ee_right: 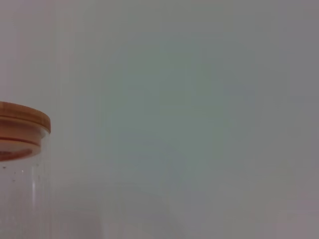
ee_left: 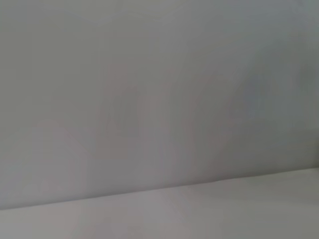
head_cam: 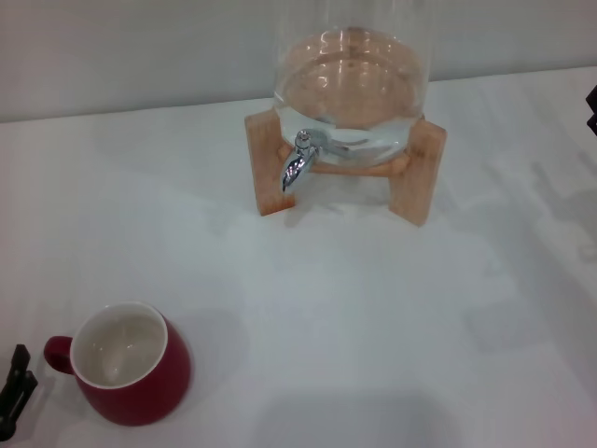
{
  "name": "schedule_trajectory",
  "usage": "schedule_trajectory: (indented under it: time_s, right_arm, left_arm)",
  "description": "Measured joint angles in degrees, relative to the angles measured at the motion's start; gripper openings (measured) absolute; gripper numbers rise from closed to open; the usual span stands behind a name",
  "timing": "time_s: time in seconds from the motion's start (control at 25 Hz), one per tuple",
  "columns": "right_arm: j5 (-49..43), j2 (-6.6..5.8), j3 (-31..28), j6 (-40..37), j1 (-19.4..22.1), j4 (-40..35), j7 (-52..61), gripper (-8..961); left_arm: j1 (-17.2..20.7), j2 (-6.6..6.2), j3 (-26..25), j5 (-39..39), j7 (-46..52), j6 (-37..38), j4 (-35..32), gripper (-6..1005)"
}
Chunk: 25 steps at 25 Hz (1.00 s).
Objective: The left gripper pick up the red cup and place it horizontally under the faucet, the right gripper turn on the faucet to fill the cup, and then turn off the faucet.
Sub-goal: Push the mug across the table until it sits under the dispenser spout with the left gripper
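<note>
Pretty bare setup: a big white table [head_cam: 373,327] fills most of the head view, matte, with soft, blurry shadows and a few faint grey patches on it, so the light looks diffuse and even. Behind it runs a plain pale grey wall [head_cam: 140,56], no windows, no marks, meeting the tabletop in a straight edge along the back. Both wrist views show that same blank grey wall, and the left one has a strip of the white table at its lower edge.
</note>
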State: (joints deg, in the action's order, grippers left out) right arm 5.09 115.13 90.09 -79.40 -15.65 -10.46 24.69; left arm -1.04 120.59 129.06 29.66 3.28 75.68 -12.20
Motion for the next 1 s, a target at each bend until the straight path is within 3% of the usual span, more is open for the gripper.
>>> schedule_trajectory:
  time_s: [1.0]
  right_arm:
    - [0.0, 0.0, -0.01, 0.03, 0.09, 0.0, 0.0, 791]
  left_arm:
    - [0.94, -0.18, -0.04, -0.06, -0.85, 2.09, -0.89, 879]
